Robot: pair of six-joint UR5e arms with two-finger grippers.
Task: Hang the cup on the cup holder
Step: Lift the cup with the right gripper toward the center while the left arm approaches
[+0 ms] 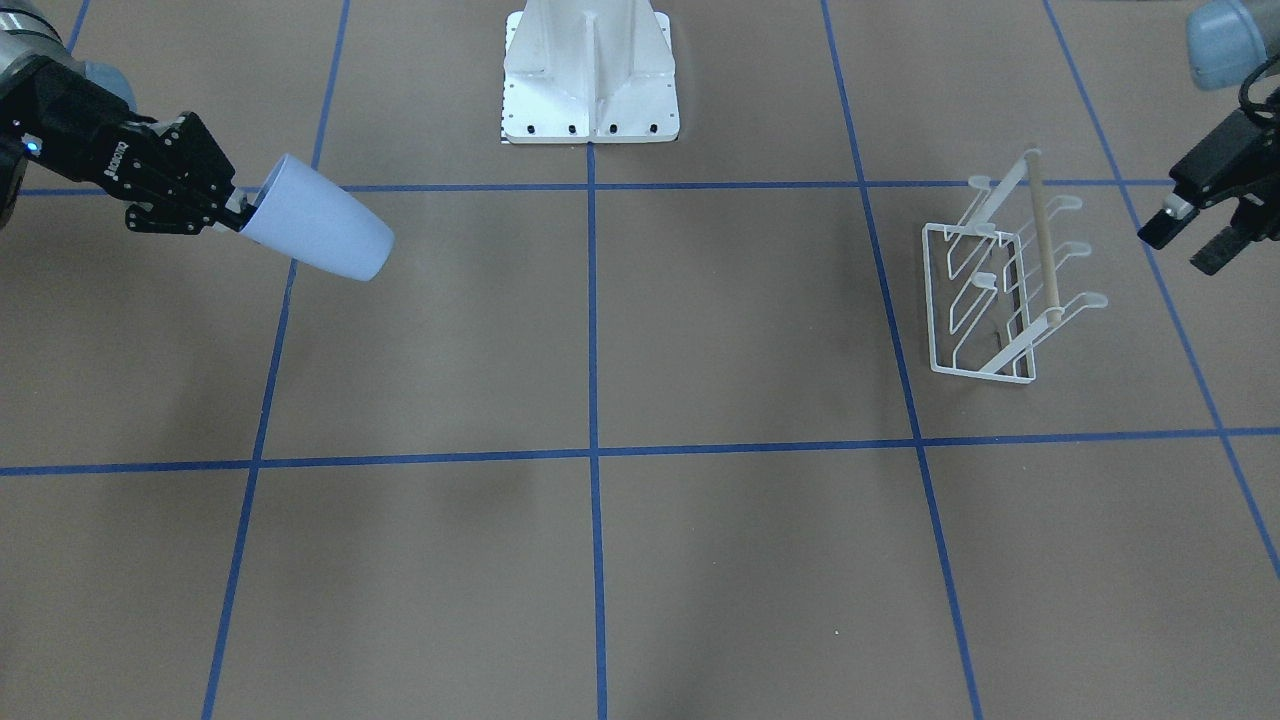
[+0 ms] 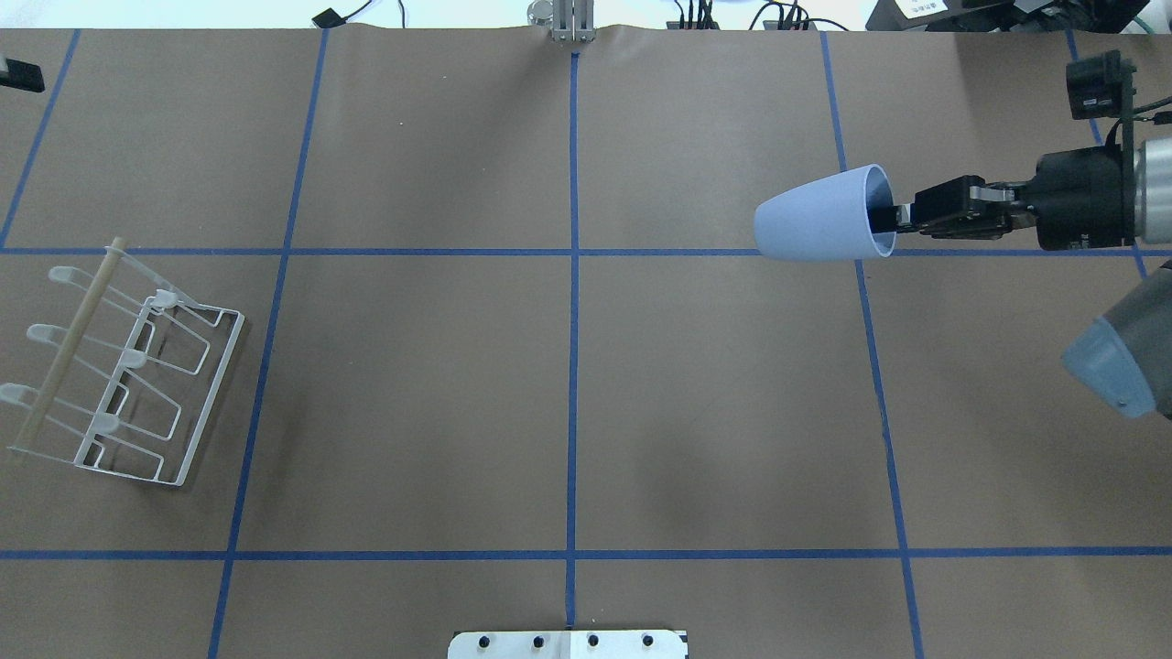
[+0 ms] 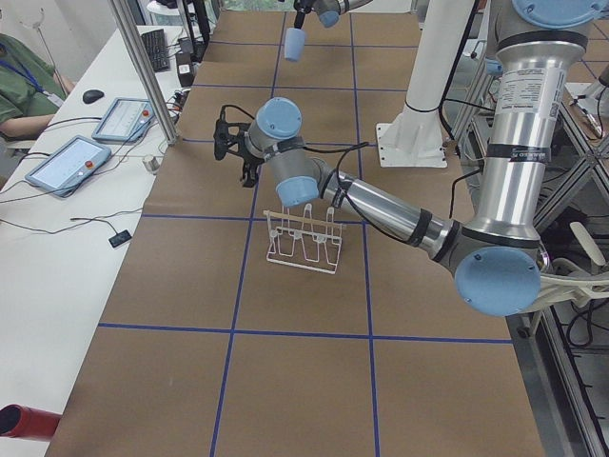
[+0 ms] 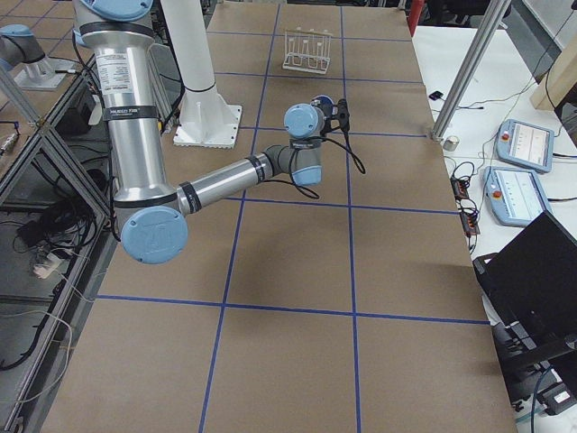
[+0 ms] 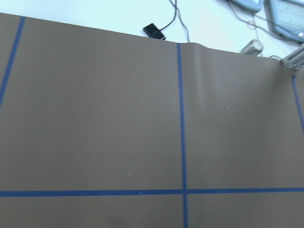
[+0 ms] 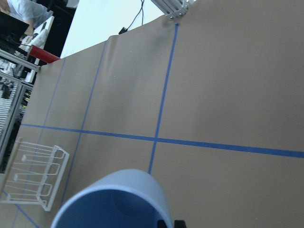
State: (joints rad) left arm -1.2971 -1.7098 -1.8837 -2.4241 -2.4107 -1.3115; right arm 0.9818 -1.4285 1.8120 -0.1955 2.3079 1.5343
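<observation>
We found the cup [image 2: 819, 224] in the air over the robot's right side of the bench [image 2: 412, 394], tilted with its base down and toward the middle. The right fingers [image 1: 236, 203] pinched its rim, one inside the mouth and one outside. The cup holder [image 1: 1044, 240] stood well apart at the left end, and the left fingers [image 1: 1165, 225] hung spread and empty just beside it.

We judged the step in hand to be the carry across. To do it well, we thought the cup should travel high and then turn so its mouth faced a prong's rounded tip. It should slide along the prong's slope before release. A rim pinch on smooth plastic could slip, so slow wrist turns seemed wise, and the light wire rack might shift if nudged.

The bench wore brown paper crossed by blue tape [image 2: 573, 384], with the white pedestal [image 1: 590, 70] at the robot's edge. Beside it ran a white desk with tablets [image 3: 67, 164], cables and a seated person [image 3: 19, 86].
</observation>
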